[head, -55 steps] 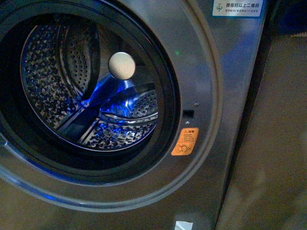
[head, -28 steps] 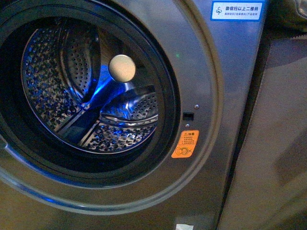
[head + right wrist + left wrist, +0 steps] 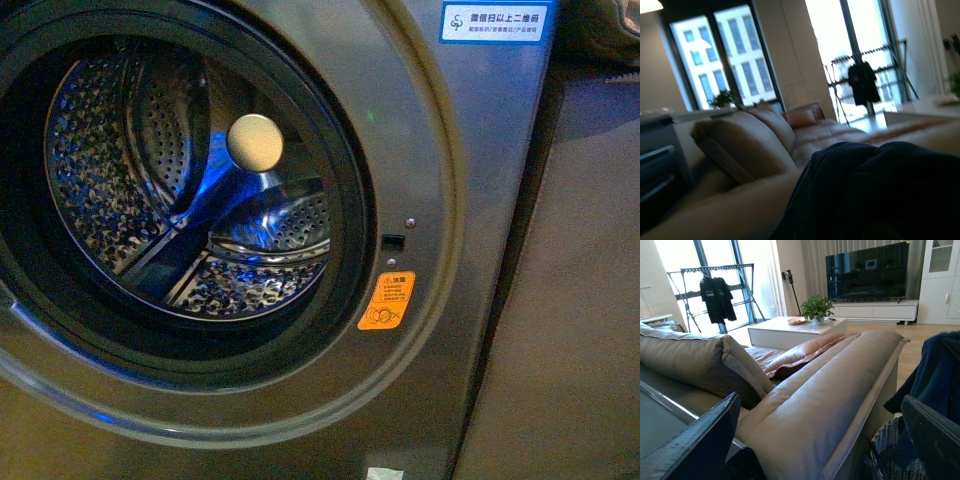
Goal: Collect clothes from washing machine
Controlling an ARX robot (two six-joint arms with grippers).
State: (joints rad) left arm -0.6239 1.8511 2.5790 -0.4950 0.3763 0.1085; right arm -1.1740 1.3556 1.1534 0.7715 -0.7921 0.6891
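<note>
The grey washing machine (image 3: pixel 440 150) fills the front view; its round door opening shows the perforated steel drum (image 3: pixel 110 190), lit blue, with no fabric in it. Neither arm shows there. In the right wrist view the dark navy clothes (image 3: pixel 875 195) bulge over the lower right and hide my right gripper, which is shut on them. In the left wrist view my left gripper (image 3: pixel 820 440) is open, its dark fingers (image 3: pixel 700 445) wide apart over a sofa back. The navy clothes (image 3: pixel 940 375) hang above a woven basket (image 3: pixel 895 450) near the other finger.
An orange sticker (image 3: pixel 386 300) and a blue-white label (image 3: pixel 495 20) sit on the machine's front. A beige sofa (image 3: pixel 825 390) with cushions, a white coffee table (image 3: pixel 795 330), a TV (image 3: pixel 867 272) and a drying rack (image 3: pixel 715 290) show in the left wrist view.
The front view has hardly shifted, so the machine sits in almost the same place in the picture. The drum stays without fabric.
</note>
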